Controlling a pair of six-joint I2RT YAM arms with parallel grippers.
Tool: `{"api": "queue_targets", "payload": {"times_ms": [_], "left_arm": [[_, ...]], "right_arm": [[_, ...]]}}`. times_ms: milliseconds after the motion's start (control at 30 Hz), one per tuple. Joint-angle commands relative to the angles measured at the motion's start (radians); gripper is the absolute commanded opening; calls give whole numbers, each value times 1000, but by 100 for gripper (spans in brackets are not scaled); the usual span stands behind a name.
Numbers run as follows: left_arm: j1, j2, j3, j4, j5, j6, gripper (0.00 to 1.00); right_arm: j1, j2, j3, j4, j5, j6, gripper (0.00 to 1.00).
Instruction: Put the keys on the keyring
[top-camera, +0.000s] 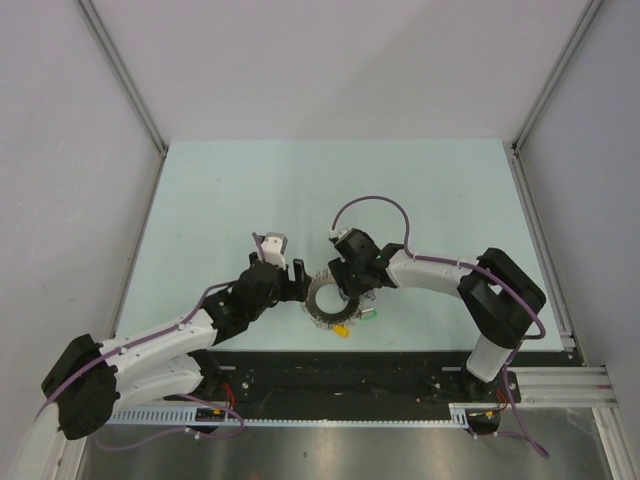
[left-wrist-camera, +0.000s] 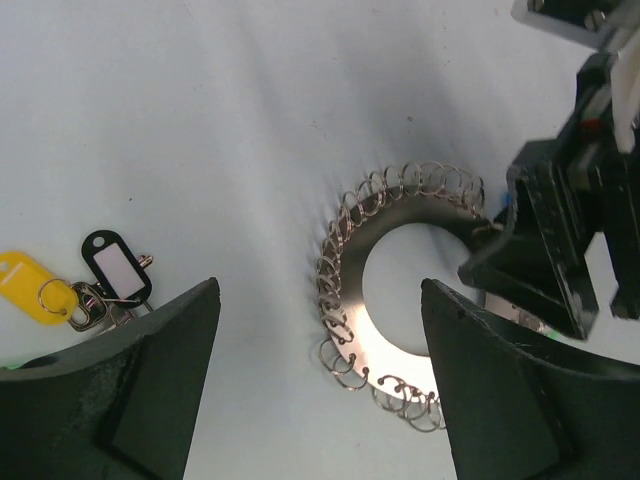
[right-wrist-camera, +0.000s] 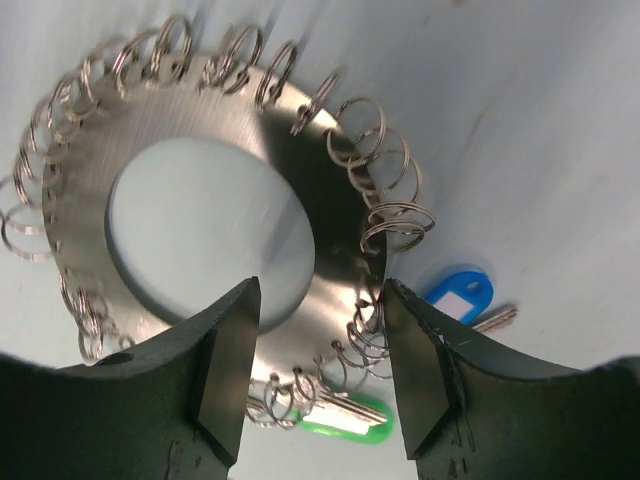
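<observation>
The keyring (right-wrist-camera: 200, 110), a steel disc edged with split rings (right-wrist-camera: 395, 170), lies mid-way along the counter's (top-camera: 200, 200) near edge. The right pincer (right-wrist-camera: 320, 300) straddles its band; we cannot tell whether it clamps. The left pincer (left-wrist-camera: 320, 300) stands released alongside. The yellow key (left-wrist-camera: 28, 285), black key (left-wrist-camera: 118, 268), green key (right-wrist-camera: 345, 422) and blue key (right-wrist-camera: 458, 295) lie near the disc.

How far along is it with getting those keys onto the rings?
Little looks done. The yellow key and black key lie apart from the disc, the blue key near it. The green key lies against its rim rings; hooked or not, I can't tell. In hand: the right gripper straddles the disc's rim; the left gripper hovers open. Left: threading the loose keys.
</observation>
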Motion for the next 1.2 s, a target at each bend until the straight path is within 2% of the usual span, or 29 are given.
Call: {"api": "queue_targets", "payload": {"times_ms": [0,67,200,600,767,933,1167], "left_arm": [[6,3,-6,48,-7,-2,86],[6,3,-7,48,-7,-2,86],[6,-9,-13,50,-16,-2,86],[6,-18,-19,64,-8,8,86],[6,-18,-24,71,-5,12,86],[6,-13,-24,77,0,13,86],[6,5,-19,84,10,13,86]], "right_arm": [[20,-75,-11,-104,-16,50,56],[20,-112,-10,-88,15,52,56],[-4,-146,-11,-27,87,30,49],[-95,-72,-13,68,-108,-100,41],[-141,-59,-66,125,-200,-151,39],[-155,-62,-116,189,-247,-171,37],[-173,-31,-155,252,-286,-159,30]]}}
